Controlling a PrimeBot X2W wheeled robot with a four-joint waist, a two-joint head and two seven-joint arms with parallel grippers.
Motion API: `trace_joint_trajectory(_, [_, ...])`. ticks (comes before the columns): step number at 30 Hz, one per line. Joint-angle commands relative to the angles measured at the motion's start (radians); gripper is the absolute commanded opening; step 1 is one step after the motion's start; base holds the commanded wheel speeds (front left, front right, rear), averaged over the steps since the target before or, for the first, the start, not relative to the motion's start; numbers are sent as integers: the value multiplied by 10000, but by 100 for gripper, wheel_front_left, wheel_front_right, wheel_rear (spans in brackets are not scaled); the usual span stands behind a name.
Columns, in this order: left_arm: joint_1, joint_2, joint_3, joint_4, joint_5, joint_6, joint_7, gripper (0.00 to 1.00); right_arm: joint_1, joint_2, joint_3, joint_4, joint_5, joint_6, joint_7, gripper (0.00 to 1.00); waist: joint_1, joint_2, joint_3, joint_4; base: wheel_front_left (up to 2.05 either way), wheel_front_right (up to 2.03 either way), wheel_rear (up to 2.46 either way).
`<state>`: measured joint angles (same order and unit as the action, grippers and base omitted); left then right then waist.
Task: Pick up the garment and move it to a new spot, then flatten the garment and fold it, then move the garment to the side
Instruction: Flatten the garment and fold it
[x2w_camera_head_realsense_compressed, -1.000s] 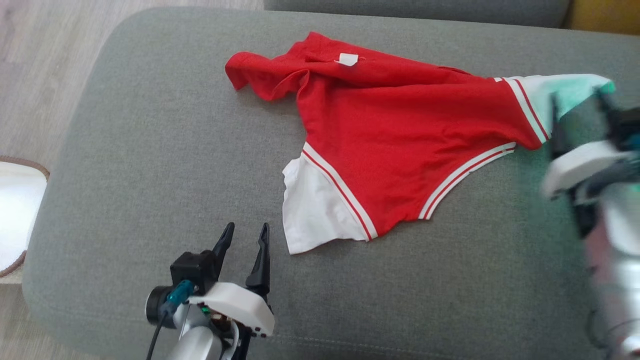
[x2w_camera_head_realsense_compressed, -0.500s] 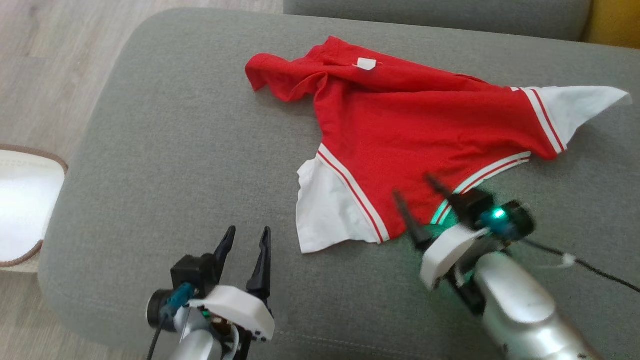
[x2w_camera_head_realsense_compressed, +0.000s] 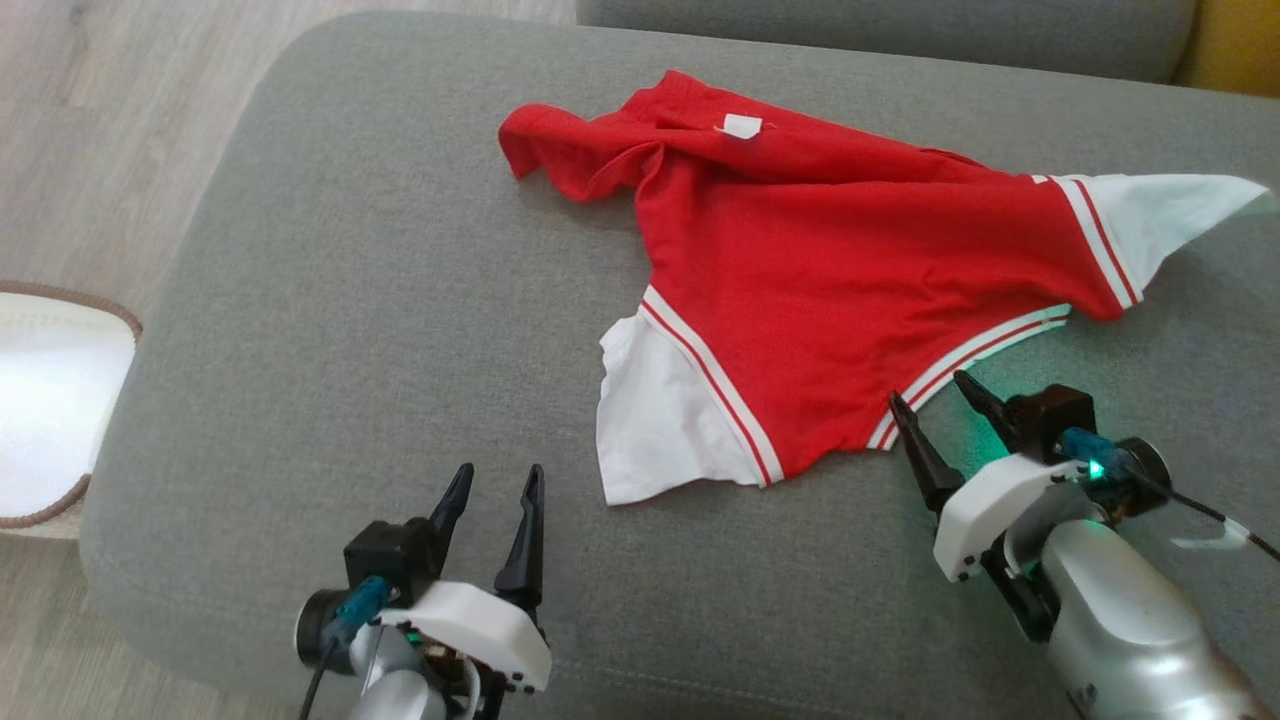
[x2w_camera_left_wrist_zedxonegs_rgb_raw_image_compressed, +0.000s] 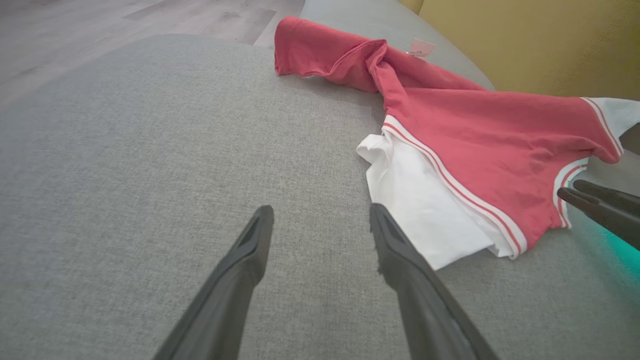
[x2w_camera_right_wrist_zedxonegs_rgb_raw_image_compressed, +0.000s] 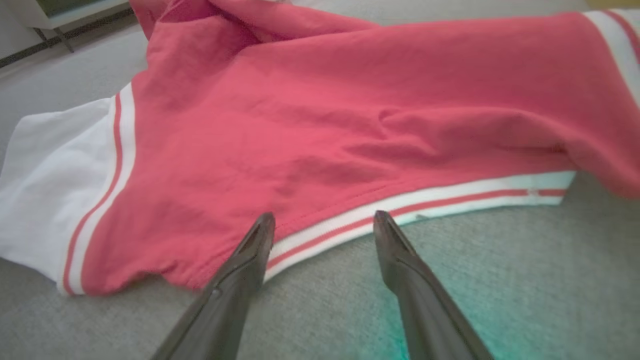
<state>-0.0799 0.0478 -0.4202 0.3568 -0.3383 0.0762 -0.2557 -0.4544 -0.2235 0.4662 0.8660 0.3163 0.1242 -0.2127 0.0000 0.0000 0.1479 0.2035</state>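
Here, a big grey cushion (x2w_camera_head_realsense_compressed: 330, 330) with a rounded edge lies in front. A pale wooden floor (x2w_camera_head_realsense_compressed: 90, 120) lies past its left side, and a white round thing with a brown rim (x2w_camera_head_realsense_compressed: 45, 400) sits there. Something yellow (x2w_camera_head_realsense_compressed: 1235, 45) shows in the far right corner.

The garment (x2w_camera_head_realsense_compressed: 830, 260) lies on the far right part of the cushion. It is red, with white ends and thin red and white stripes where the colours meet. A small white label (x2w_camera_head_realsense_compressed: 741, 126) sits near its top edge. The cloth is spread out but wrinkly, and one red corner is bunched up at the left.

The left gripper (x2w_camera_head_realsense_compressed: 498, 472) hangs over bare cushion, apart from the cloth, its fingers spread and holding nothing. The right gripper (x2w_camera_head_realsense_compressed: 927, 388) is spread wide too, holding nothing, its tips right at the striped bottom edge. The cushion's left half is bare, and so is its near edge.
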Motion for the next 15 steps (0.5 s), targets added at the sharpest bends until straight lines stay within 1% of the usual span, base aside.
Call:
trace_joint_trajectory(1, [-192, 24, 277, -329, -28, 24, -61, 100, 142, 124, -9, -120, -102, 65, -174, 100, 0, 0, 25, -56, 0, 0, 0])
trace_joint_trajectory(5, [-249, 24, 274, -346, -23, 15, -61, 100, 120, 289, -242, 61, -176, 65, -205, 100, 0, 0, 69, -122, 0, 0, 0])
trace_joint_trajectory(8, [-324, 24, 266, -371, -55, 25, -61, 100, 73, 532, -466, 323, -122, 65, -78, 100, 0, 0, 121, -121, 0, 0, 0])
trace_joint_trajectory(15, [-375, 24, 215, -375, -20, 1, -61, 100, -34, 1042, -558, 696, 224, 65, 78, 100, 0, 0, 217, 30, 0, 0, 0])
